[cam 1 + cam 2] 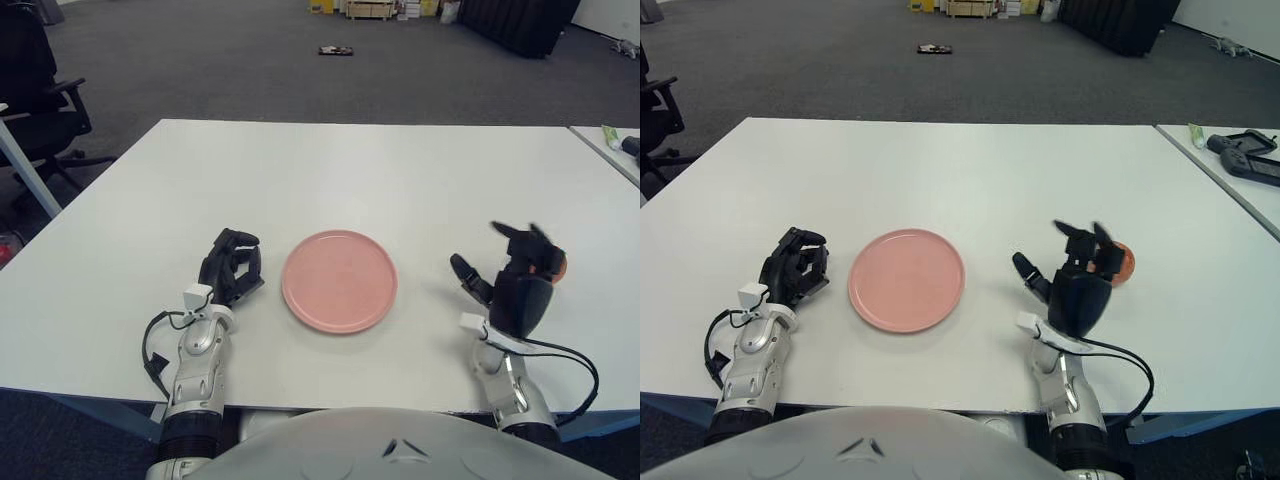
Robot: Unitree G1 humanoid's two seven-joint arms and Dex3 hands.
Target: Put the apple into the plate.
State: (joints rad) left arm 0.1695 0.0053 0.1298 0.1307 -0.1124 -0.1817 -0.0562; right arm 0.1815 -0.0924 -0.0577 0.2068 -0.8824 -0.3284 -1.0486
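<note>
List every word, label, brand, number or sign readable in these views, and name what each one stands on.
None can be read.
Pink plate, apple, white table: no print visible.
Left hand, right hand: no legible marking.
Green tube on the side table and boxes on the floor: too small to read.

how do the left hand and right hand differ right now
The left hand shows beside the pink plate on its left, fingers curled and holding nothing; the right hand is on the plate's right, fingers spread open. The left hand is far from the apple; the right hand is raised in front of the apple, mostly hiding it, not yet closed on it. Both are black three-finger hands over the white table.
</note>
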